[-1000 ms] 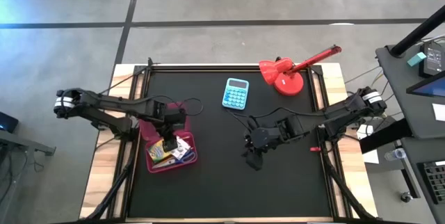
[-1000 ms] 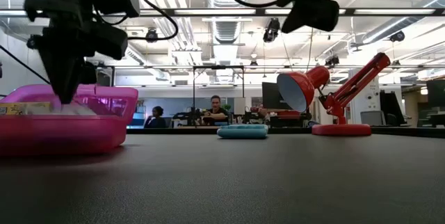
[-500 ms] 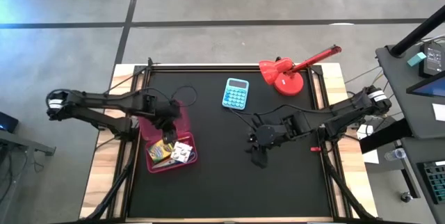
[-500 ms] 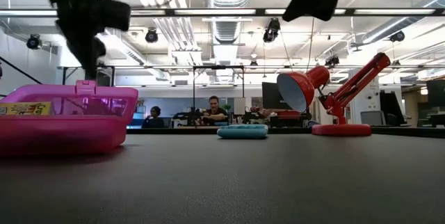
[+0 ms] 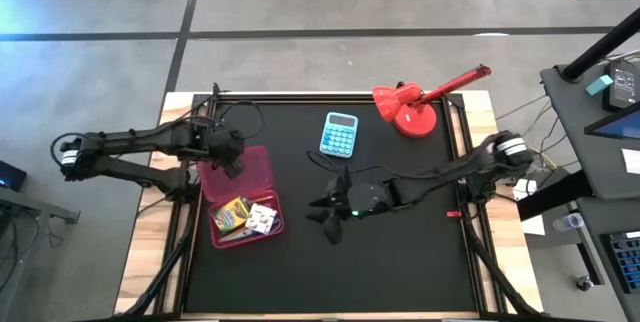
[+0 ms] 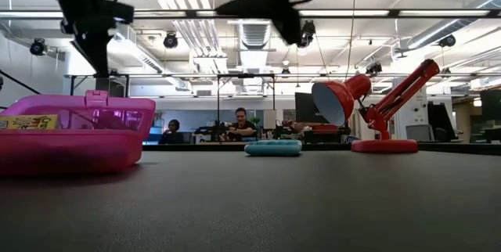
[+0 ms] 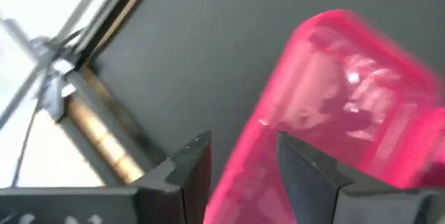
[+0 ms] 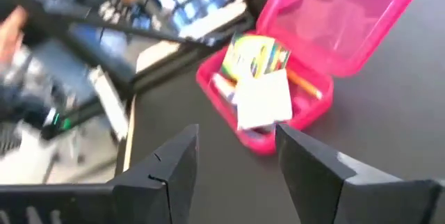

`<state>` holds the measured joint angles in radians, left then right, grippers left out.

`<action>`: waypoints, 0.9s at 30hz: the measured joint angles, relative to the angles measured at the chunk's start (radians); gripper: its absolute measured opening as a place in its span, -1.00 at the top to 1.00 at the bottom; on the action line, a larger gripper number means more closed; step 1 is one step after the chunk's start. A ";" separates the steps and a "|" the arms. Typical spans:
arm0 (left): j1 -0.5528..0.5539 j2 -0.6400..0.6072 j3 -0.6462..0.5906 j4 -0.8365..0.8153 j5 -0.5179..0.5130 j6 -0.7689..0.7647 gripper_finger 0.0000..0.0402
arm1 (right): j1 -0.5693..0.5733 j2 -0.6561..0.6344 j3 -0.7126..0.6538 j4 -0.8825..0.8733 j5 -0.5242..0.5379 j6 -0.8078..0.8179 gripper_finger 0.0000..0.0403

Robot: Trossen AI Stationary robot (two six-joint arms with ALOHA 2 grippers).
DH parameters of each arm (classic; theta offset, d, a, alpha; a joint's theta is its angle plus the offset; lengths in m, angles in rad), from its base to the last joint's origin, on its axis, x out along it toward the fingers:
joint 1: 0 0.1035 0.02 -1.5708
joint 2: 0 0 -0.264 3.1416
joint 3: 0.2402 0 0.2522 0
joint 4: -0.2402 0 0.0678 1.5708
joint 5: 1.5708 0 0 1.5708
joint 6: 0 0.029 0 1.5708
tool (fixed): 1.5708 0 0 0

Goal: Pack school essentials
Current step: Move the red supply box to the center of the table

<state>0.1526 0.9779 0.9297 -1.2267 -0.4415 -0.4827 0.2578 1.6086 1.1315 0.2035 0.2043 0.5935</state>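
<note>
You see both pincers open and empty: left pincer (image 5: 232, 159) over the pink box (image 5: 262, 228), right pincer (image 5: 328, 213) mid-counter; crayon box (image 5: 231, 216) print is unreadable

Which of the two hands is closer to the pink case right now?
The left hand: it hangs over the open lid end of the pink case. The right hand is out over bare black mat, apart from the case.

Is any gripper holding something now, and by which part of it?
Nothing is held. The left gripper is open above the pink case; the right gripper is open and empty over the table.
</note>
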 joint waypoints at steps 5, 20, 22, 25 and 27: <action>0.037 0.001 -0.009 -0.058 -0.044 -0.060 0.28 | -0.018 0.178 0.123 0.029 0.034 0.104 0.11; 0.038 -0.116 -0.008 -0.074 0.009 -0.061 0.28 | -0.068 0.550 0.604 -0.326 -0.092 0.096 0.29; 0.038 -0.137 -0.008 -0.075 0.014 -0.061 0.28 | -0.073 0.587 0.641 -0.326 -0.116 0.079 0.32; 0.038 -0.162 -0.008 -0.074 0.018 -0.062 0.28 | -0.080 0.629 0.697 -0.343 -0.127 0.056 0.33; 0.038 -0.171 -0.007 -0.074 0.022 -0.062 0.28 | -0.084 0.653 0.737 -0.394 -0.127 0.019 0.33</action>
<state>0.1905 0.8065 0.9222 -1.3010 -0.4195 -0.5446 0.1740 2.2612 1.8683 -0.1910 0.0775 0.6127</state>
